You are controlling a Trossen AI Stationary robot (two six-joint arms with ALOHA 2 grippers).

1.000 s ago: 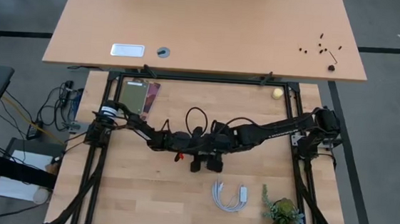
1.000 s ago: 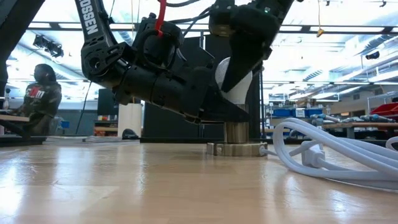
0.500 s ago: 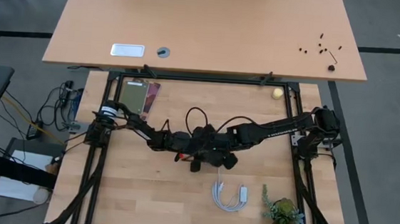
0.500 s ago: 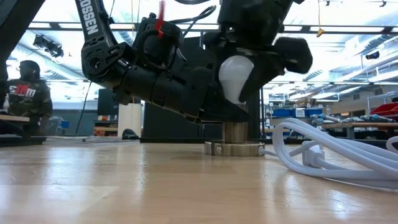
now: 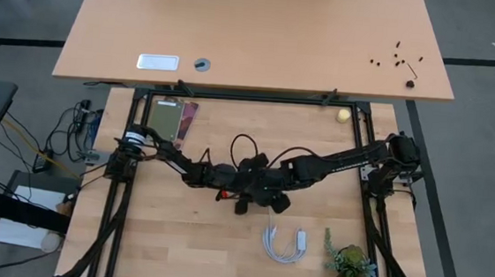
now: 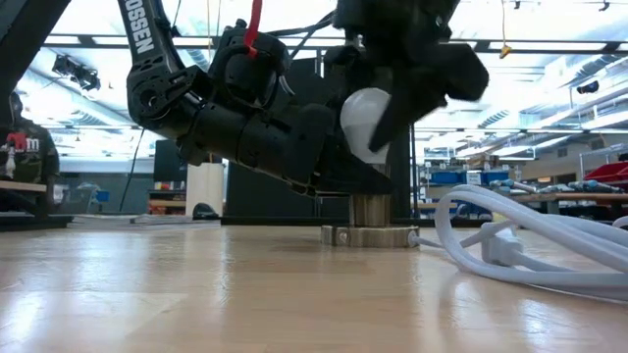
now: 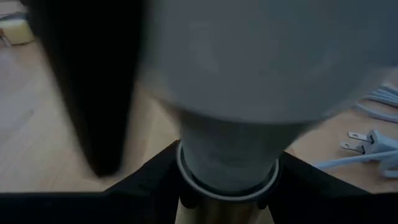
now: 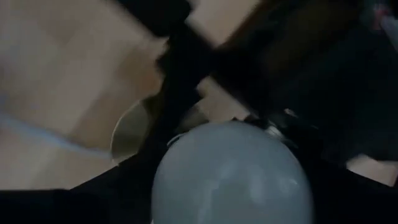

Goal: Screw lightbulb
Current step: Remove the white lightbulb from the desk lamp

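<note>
Right gripper sat over the lightbulb from above, fingers on either side of the frosted globe; whether they pinched it, I could not tell. Bulb stood upright, base down in the socket mid-table, long axis vertical. Left gripper clasped the socket's neck just below the bulb.

Frosted lightbulb, shiny metal socket

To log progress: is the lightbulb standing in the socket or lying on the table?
In the socket, upright: the lightbulb rises straight above it, base down.
</note>
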